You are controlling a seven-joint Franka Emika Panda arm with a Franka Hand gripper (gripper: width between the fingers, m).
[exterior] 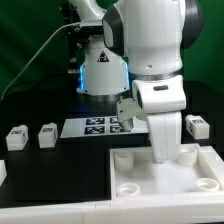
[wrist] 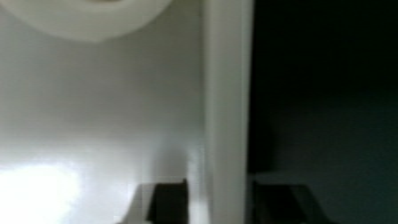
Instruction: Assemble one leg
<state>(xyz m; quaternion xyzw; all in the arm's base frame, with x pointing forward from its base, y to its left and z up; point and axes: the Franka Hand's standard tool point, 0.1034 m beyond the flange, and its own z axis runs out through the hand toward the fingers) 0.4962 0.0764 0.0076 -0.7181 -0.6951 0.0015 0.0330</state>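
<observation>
The white tray-like tabletop (exterior: pixel 150 180) lies at the front of the table, with round corner holes (exterior: pixel 122 160). My gripper (exterior: pixel 167 156) points down at its far rim. In the wrist view the rim wall (wrist: pixel 222 110) runs between my two dark fingers (wrist: pixel 169 205), which stand open around it, so my gripper (wrist: pixel 222 203) is not shut on the tabletop's rim. One round hole (wrist: pixel 98 15) shows inside the tray. Two legs (exterior: pixel 15 138) (exterior: pixel 47 134) stand on the exterior view's left and one leg (exterior: pixel 197 126) on its right, all apart from the gripper.
The marker board (exterior: pixel 98 126) lies flat behind the tabletop, partly hidden by my hand. The arm's base (exterior: pixel 103 75) stands at the back, with cables on the exterior view's left. The table surface is black.
</observation>
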